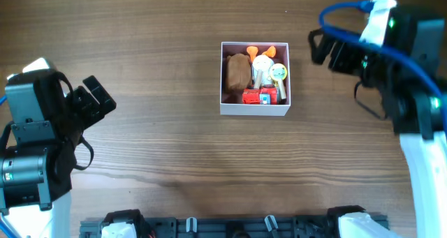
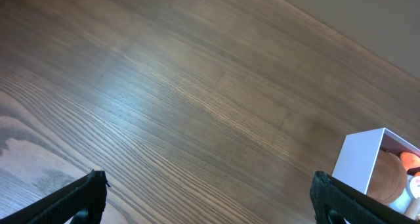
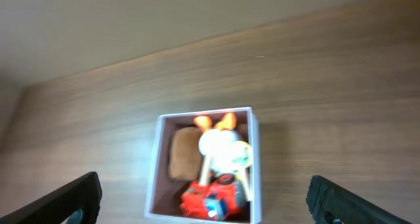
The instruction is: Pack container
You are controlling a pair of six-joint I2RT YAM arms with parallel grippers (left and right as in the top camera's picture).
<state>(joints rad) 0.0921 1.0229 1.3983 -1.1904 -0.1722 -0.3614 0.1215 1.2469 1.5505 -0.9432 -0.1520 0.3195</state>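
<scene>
The wood counter [image 1: 174, 140] is the biggest thing. The left hand [image 1: 99, 98] hangs well away on the left, with its fingers apart and nothing in them. The right hand [image 1: 323, 48] hangs near the box and is the same. The box [image 1: 254, 110] sits mid-counter, toward the back. It looks light and thin, so I would pinch one wall gently. Inside are a brown soft toy [image 1: 238, 71], a white toy [image 1: 262, 65], a red truck [image 1: 258, 95] and a small yellow disc [image 1: 279, 72].
</scene>
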